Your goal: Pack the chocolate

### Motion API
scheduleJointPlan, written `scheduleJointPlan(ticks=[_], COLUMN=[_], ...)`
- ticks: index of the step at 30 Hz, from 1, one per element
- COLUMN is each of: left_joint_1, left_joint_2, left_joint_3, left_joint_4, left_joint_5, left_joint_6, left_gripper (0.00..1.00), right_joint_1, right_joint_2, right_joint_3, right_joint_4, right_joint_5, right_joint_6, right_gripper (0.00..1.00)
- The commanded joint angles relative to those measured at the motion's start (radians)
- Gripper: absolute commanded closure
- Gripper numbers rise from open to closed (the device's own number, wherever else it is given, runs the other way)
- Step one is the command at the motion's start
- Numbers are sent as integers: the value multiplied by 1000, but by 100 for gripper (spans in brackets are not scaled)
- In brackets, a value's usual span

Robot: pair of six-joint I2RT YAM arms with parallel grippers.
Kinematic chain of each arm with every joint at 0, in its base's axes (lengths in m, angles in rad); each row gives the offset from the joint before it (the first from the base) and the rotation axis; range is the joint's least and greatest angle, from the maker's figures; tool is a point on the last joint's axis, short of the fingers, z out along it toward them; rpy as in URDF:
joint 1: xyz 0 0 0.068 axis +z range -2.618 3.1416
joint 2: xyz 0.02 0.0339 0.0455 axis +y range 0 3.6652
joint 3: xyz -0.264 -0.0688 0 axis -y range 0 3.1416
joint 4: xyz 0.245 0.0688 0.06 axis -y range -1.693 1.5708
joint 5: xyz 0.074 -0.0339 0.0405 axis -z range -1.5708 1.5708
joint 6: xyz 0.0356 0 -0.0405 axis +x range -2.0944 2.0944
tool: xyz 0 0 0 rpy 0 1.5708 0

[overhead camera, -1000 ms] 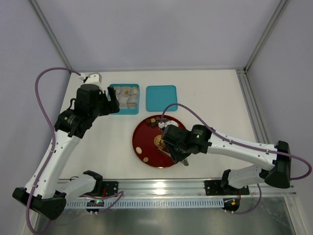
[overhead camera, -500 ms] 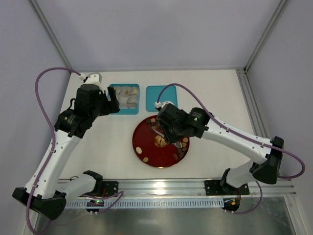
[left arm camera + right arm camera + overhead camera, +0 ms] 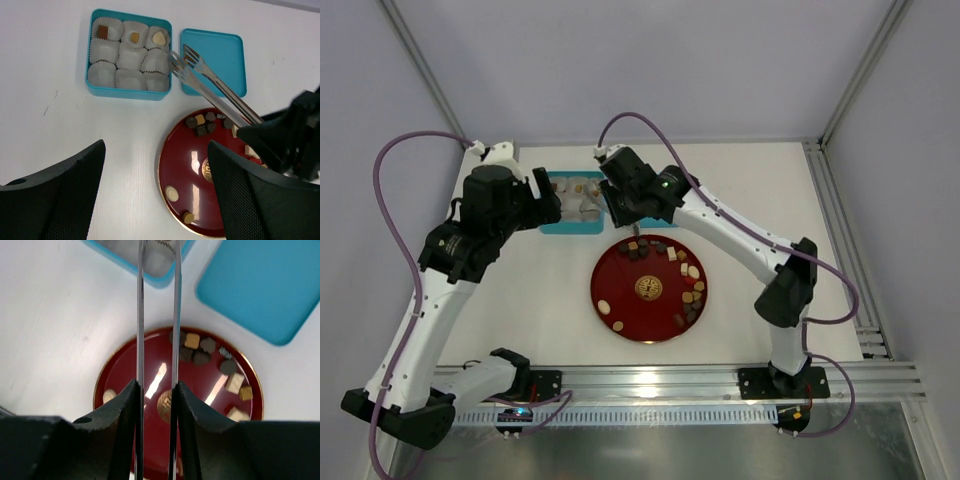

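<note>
The chocolate (image 3: 642,248) lies as several small dark, tan and white pieces on the red plate (image 3: 620,280), with more at its right rim (image 3: 692,292). The teal box (image 3: 129,91) holds paper cups. Its far row has a brown piece (image 3: 102,31), a tan piece (image 3: 134,37) and a white piece (image 3: 159,38). My right gripper (image 3: 156,425) is shut on metal tongs (image 3: 210,85). The tong tips reach over the box's right side, and I cannot tell if they hold a piece. My left gripper (image 3: 155,200) is open and empty above the table, left of the plate.
The teal lid (image 3: 215,60) lies flat right of the box, partly under the tongs. The plate's round gold emblem (image 3: 647,288) marks its middle. My right arm (image 3: 720,225) stretches across the table's back above the plate. Frame posts stand at the back corners.
My right arm has swung from low over the plate to the back left, carrying the tongs over the box. My left arm has shifted slightly.
</note>
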Motion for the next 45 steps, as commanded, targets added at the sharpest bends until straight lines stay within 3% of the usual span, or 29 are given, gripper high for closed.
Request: scheduleJointPlan(ticks=[1,6,16,45], left_joint_1=[2,2,2,2], left_joint_2=[-16,-23,-20,-30], left_joint_3=[52,67,57,47], left_joint_4=[-25,-38,-49,-52], left_joint_5=[6,-1,5,3], left_joint_6=[24,33,36,38], left_gripper=[19,19,19,19], right_joint_1=[-7,-7,-4,5], right_joint_2=[98,213,298,446], right_joint_3=[172,247,208,261], right_joint_4=[84,204,437,483], right_joint_5=[26,-34,-130,-126], right_joint_6=[-74,-108,-105,-97], right_gripper=[64,64,64,61])
